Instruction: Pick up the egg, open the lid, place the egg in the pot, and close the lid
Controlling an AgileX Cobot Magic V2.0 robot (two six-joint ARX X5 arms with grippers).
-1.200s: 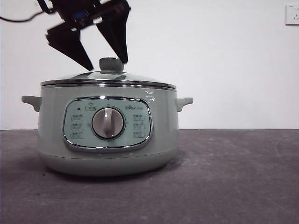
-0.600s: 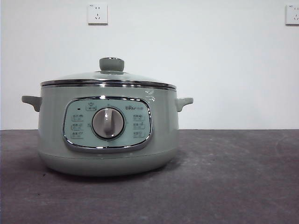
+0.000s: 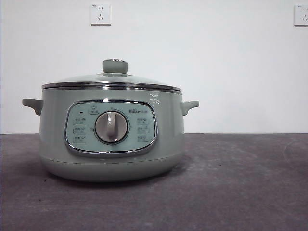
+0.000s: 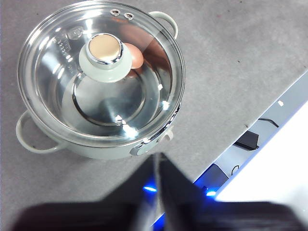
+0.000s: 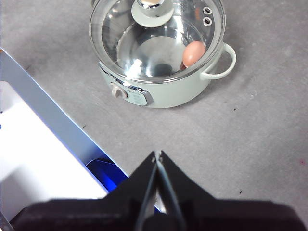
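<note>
Gripper left clenched, withdrawn from lid | right clenched | egg potted

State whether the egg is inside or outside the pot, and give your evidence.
Inside. The egg shows through the glass lid, which sits closed on the pot; the left wrist view shows it beside the knob.

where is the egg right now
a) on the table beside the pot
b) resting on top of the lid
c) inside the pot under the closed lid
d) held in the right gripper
c: both wrist views show the egg through the glass lid, lying inside the pot, with the lid seated on the rim.
</note>
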